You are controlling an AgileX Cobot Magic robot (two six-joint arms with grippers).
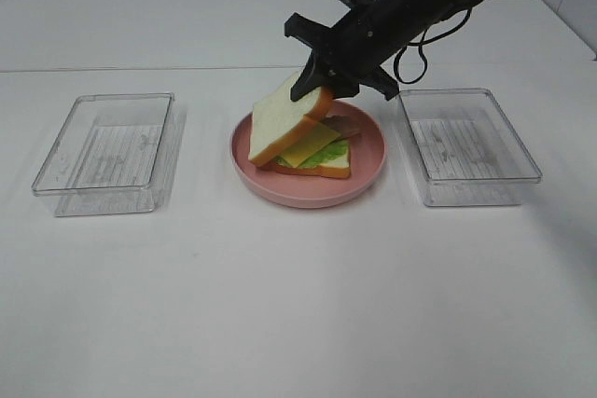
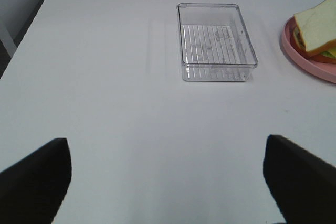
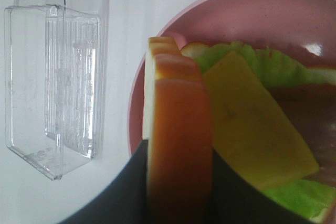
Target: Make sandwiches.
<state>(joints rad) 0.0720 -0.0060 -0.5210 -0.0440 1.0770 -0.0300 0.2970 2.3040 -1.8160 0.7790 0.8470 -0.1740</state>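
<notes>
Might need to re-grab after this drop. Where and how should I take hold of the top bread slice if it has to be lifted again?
Grip the top bread slice by its raised crust edge, where the right gripper already pinches it across its thickness. Come from above and the far right: that end tilts up clear of the cheese slice, while the lower end rests on the stack in the pink plate.

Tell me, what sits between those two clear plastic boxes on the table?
In the overhead view, the pink plate lies between the left tray and right tray. It holds the sandwich stack, over which the right gripper holds the top bread slice tilted.
</notes>
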